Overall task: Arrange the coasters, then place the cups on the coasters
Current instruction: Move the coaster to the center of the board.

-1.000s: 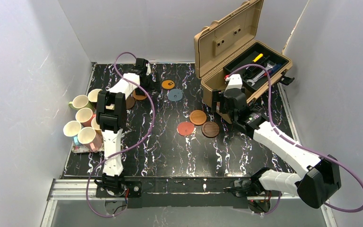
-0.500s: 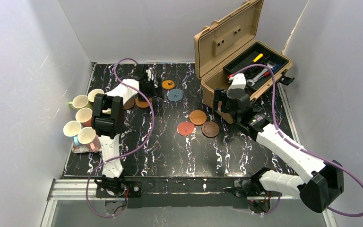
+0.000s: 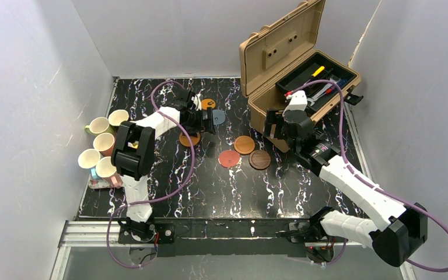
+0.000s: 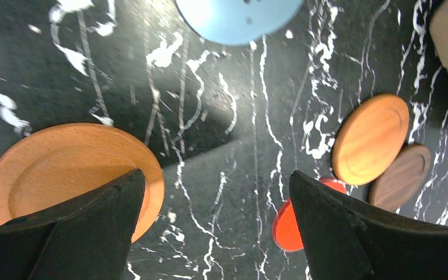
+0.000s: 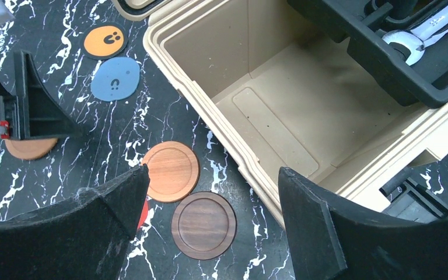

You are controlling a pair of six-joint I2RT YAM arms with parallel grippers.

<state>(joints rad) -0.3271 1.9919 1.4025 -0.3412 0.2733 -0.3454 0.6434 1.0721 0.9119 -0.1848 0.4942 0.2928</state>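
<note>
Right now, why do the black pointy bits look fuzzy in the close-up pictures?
Left wrist view: the left gripper's black fingers sit too near the lens and blur; the round orange-brown wooden coaster looks sharper. Right wrist view: the right gripper's fingers blur likewise. Top view: sharp.

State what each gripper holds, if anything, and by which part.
Nothing is held. The left gripper stands open over the table, one finger over the rim of an orange-brown coaster; the right gripper stands open by the toolbox.
</note>
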